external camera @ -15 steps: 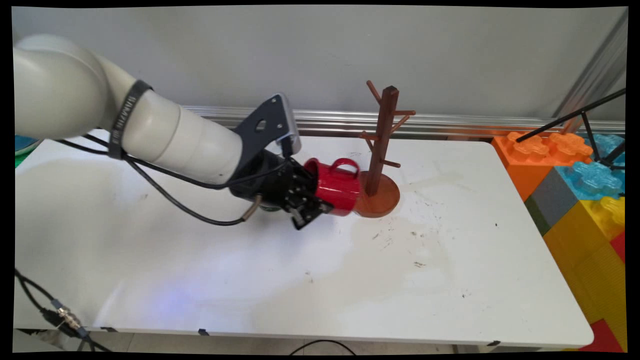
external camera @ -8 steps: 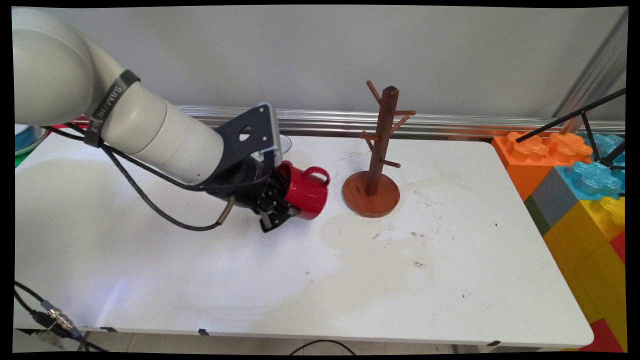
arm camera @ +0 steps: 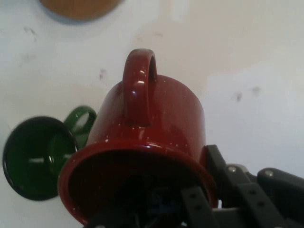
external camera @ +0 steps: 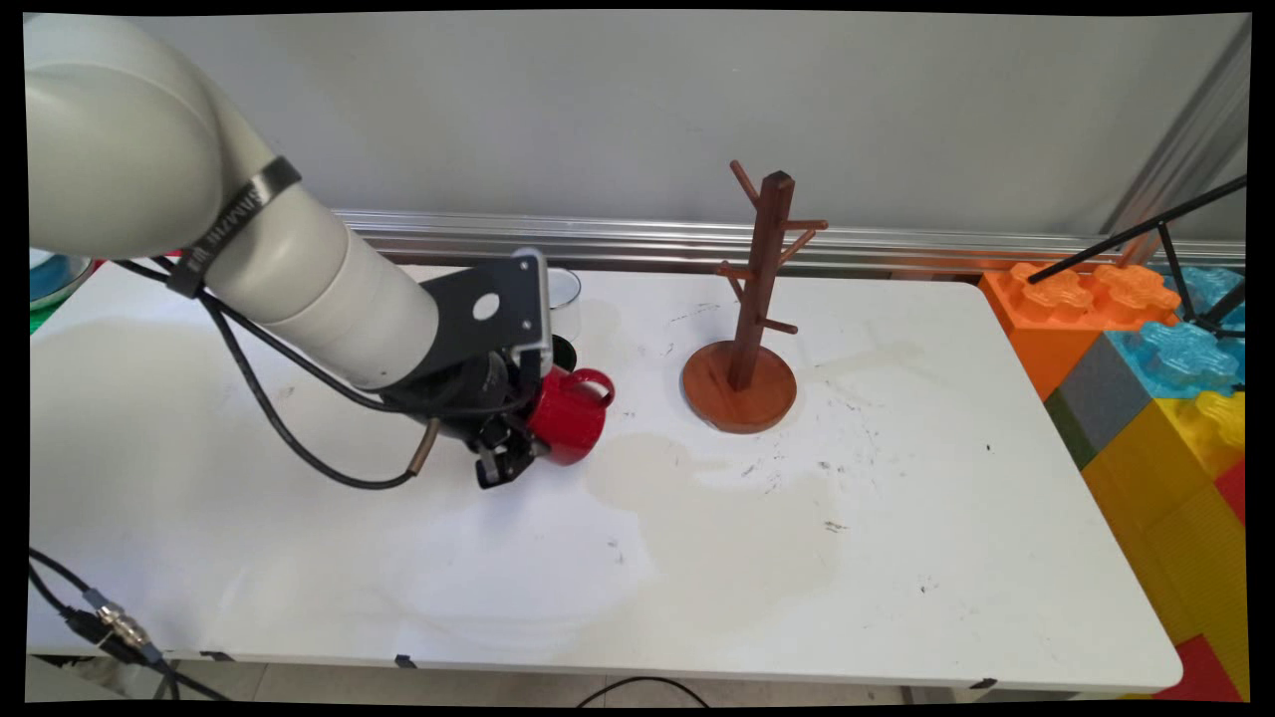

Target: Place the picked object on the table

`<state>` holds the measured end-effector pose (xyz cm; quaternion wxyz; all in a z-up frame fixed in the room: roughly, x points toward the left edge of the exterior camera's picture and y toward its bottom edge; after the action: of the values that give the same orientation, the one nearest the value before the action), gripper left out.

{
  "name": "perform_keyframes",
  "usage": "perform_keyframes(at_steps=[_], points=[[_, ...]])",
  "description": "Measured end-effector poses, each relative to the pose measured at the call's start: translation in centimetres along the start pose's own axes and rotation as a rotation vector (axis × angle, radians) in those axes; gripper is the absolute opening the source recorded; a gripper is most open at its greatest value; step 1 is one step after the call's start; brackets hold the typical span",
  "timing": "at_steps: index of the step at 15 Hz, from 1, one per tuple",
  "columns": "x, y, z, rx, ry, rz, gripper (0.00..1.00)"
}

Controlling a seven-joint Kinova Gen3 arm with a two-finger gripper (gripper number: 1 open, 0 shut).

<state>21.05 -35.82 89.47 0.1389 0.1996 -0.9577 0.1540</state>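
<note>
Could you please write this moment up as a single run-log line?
gripper: shut on red mug, held tilted, handle up | beside: green mug, white mug | mug tree: apart, right | table: stained

red mug (external camera: 570,426): 1 | green mug (arm camera: 38,156): 1 | white mug (external camera: 564,299): 1 | wooden mug tree (external camera: 749,329): 1

mug (external camera: 570,422) left of rack (external camera: 749,317) — apart
</note>
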Motion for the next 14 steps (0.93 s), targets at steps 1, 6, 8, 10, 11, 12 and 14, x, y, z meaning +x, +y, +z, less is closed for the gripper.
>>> perform_keyframes(at_steps=[1,6,8,10,11,12,14], points=[[0.0,0.2,0.2,-0.003,-0.026,0.006,0.0],[0.0,0.4,1.5,-0.009,-0.141,0.015,0.0],[0.1,0.4,2.1,-0.011,-0.177,0.013,0.0],[0.1,0.5,2.7,-0.014,-0.201,0.009,0.0],[0.1,0.5,3.0,-0.016,-0.215,0.005,0.0],[0.1,0.6,3.4,-0.019,-0.231,-0.003,0.0],[0.2,0.7,4.2,-0.024,-0.257,-0.014,0.0]])
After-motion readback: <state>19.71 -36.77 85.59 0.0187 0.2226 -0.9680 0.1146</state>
